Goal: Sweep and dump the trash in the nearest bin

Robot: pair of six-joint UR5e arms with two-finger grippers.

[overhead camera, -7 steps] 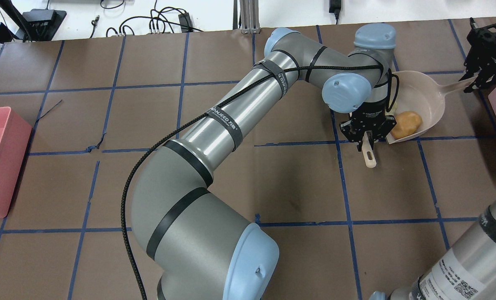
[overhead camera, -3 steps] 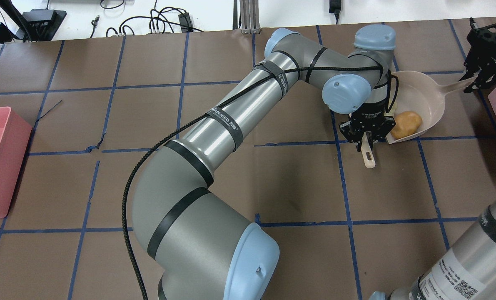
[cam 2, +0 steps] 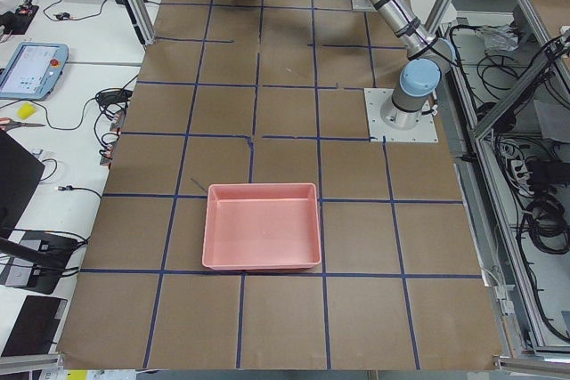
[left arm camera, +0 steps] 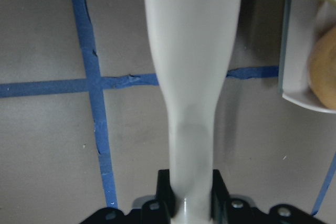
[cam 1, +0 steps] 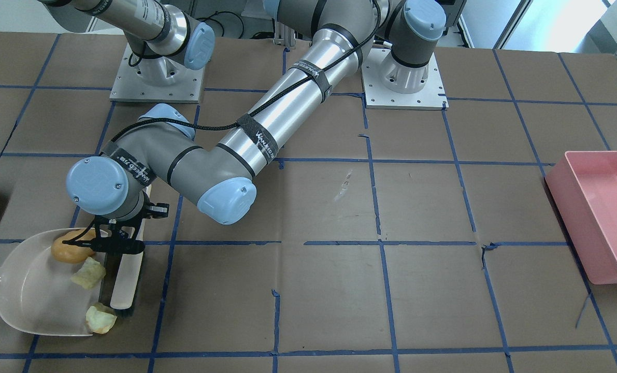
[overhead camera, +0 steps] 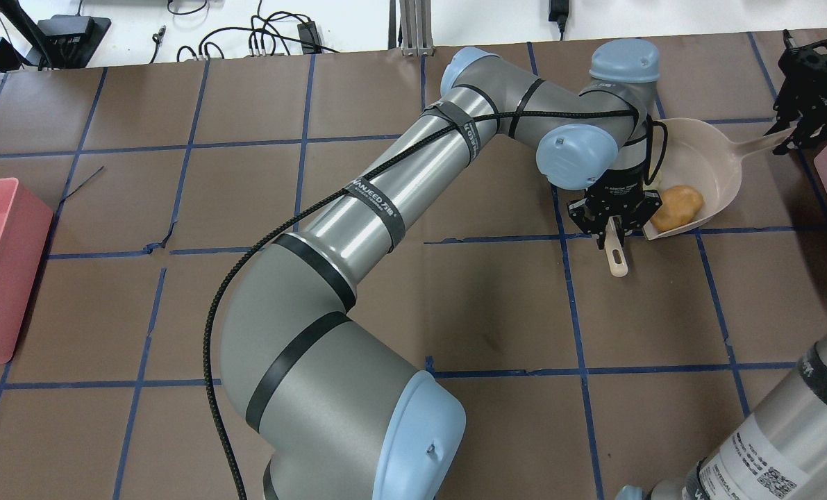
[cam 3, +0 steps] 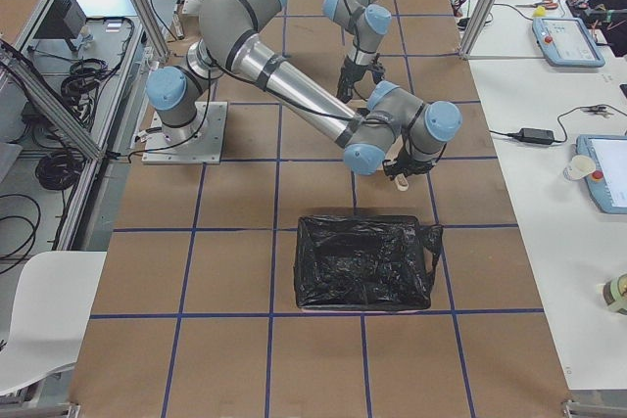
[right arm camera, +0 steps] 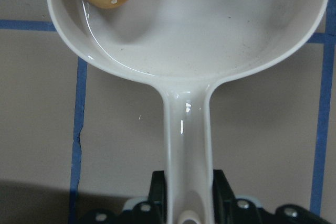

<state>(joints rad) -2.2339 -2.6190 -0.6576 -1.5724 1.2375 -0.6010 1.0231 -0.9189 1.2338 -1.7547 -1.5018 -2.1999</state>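
Beige brush (left arm camera: pixel 191 77) clamped, L gripper (left arm camera: pixel 191 184); dustpan (right arm camera: pixel 210 40), R gripper (right arm camera: pixel 188 182).

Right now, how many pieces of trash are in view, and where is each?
3. The tan potato-shaped lump lies in the dustpan; a yellow-green chunk sits inside its mouth; a second chunk sits at the lip, beside the brush's end. The arm could hide more.

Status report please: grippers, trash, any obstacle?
Left gripper shut on cream plastic brush handle. Right gripper shut on beige plastic dustpan handle. Tan potato-shaped lump and one yellow-green chunk in pan; second chunk at its lip. Brush lies along pan mouth.
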